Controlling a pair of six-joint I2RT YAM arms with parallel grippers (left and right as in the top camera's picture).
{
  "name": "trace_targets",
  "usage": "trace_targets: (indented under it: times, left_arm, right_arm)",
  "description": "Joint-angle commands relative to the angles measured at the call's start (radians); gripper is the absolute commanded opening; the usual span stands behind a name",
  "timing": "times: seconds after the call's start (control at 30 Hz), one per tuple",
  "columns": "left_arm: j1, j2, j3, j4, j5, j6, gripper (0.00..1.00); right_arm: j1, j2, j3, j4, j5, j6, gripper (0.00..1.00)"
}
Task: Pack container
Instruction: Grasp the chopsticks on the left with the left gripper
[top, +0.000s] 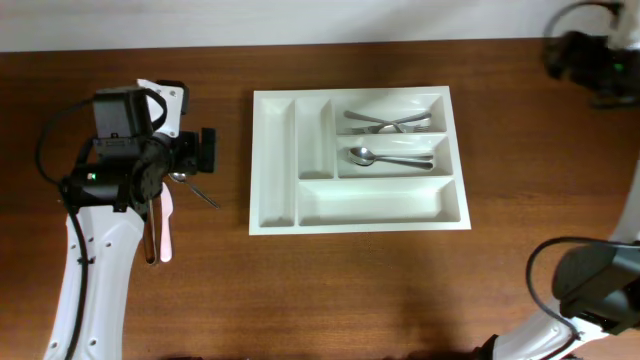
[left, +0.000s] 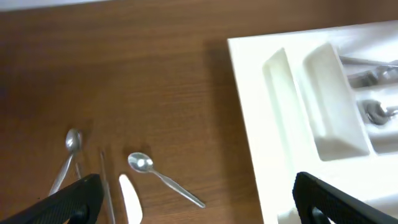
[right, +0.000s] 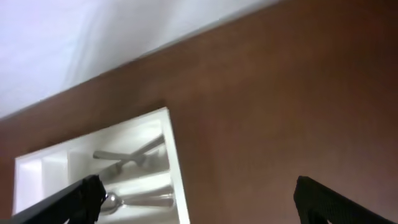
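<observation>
The white cutlery tray lies mid-table. Its top long compartment holds forks and the middle one holds spoons; the bottom one and the two upright ones look empty. My left gripper is open and empty, left of the tray, above loose cutlery: a small spoon, another spoon, a thin utensil and a white plastic piece. My right gripper is open and empty at the far right corner, high above the table; the tray's right end shows in its view.
A white plastic utensil and a thin metal one lie beside the left arm. The tray's left rim shows in the left wrist view. The table's far edge meets a white wall.
</observation>
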Motion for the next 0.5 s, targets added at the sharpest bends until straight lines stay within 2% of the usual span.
trace_targets:
  times: [0.0, 0.17, 0.33, 0.47]
  left_arm:
    - [0.014, 0.010, 0.022, 0.020, -0.204, -0.140, 0.99]
    - [0.110, 0.084, 0.082, -0.024, -0.231, -0.160, 1.00]
    - [0.222, 0.275, 0.189, -0.180, -0.145, -0.172, 1.00]
    - [0.272, 0.400, 0.217, -0.228, -0.121, -0.168, 0.97]
  right_arm:
    - [-0.039, 0.019, -0.031, -0.034, -0.042, 0.117, 0.99]
    - [-0.063, 0.026, -0.087, -0.055, -0.042, 0.117, 0.99]
    - [-0.049, 0.026, -0.132, -0.063, -0.042, 0.117, 0.99]
    - [-0.034, 0.026, -0.141, -0.085, -0.042, 0.117, 0.99]
